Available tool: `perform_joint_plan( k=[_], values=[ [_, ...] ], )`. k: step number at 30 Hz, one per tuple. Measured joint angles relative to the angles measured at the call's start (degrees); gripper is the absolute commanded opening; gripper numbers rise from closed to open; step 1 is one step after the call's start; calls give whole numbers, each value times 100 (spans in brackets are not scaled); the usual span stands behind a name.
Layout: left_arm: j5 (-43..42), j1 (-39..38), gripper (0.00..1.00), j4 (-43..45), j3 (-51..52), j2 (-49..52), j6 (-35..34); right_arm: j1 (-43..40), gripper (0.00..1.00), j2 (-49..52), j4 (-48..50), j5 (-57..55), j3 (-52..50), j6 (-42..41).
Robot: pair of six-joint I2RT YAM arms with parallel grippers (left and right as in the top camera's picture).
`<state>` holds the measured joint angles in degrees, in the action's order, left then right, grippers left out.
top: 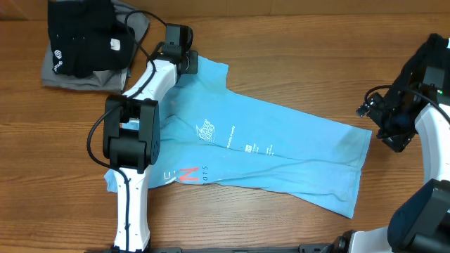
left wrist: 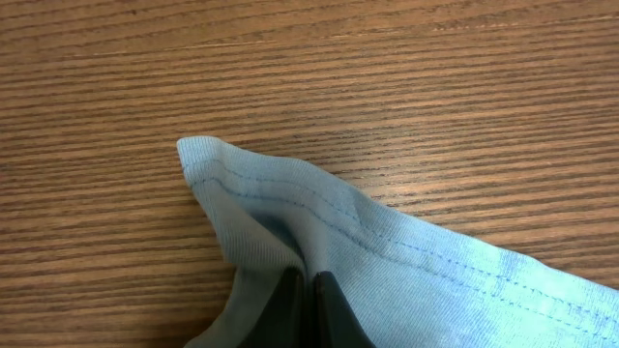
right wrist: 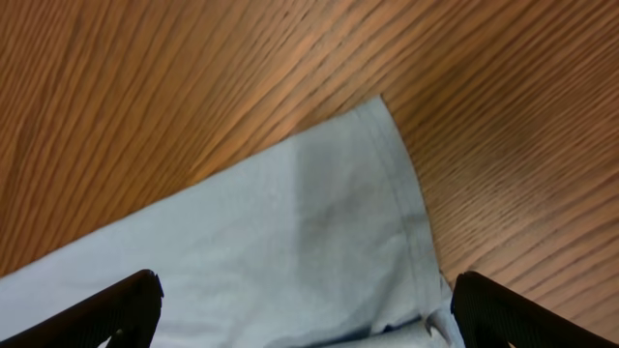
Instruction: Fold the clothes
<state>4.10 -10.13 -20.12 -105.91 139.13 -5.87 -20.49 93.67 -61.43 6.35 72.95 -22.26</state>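
step: start of a fold on the light blue T-shirt (top: pixel 281 147), by my read. One corner is gripped and nothing is lifted yet.
shirt position: lies mostly flat and slantwise across the middle of the desk (top: pixel 295 42), print side up, white lettering and red-orange print showing. No tidy fold visible so far.
left tool (left wrist: pixel 308 290): pressed together, pinching the stitched edge of the shirt at its far-left corner. The cloth bunches up into a small peak just ahead of the fingers.
right tool (right wrist: pixel 309 314): spread wide, holding nothing. It hangs above the shirt's right-hand corner, hem visible between the fingers. It doesn't touch the cloth.
next move: looks like the right side needs its own pinch on that corner before any lift. Then both corners go up together and carry across, cloth kept taut so the fold line lands straight.
risk: the left grip is on a thin bit of hem and could slip if pulled hard or one-sided.
pile: black garment (top: pixel 84 39) sits on top of a grey garment (top: pixel 63 74) at the far-left corner of the desk, well apart from the right arm and just beside the left arm's reach.
count, shirts in work: 1 blue.
count, waiting: 1 black and 1 grey, as far as I can make out.
count, arms: 2, one tool each.
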Motion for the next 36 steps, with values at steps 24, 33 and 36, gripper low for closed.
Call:
perform_joint_plan(
  k=[24, 33, 36],
  values=[
    [0, 0, 4, 0, 0, 0, -4, 0, 81, 1231, 901, -435, -31, -39],
    [0, 0, 4, 0, 0, 0, -109, 2, 85, 1266, 1040, -461, -31, -35],
    [0, 0, 4, 2, 0, 0, -127, 2, 86, 1270, 1038, -533, -31, -37]
  ],
)
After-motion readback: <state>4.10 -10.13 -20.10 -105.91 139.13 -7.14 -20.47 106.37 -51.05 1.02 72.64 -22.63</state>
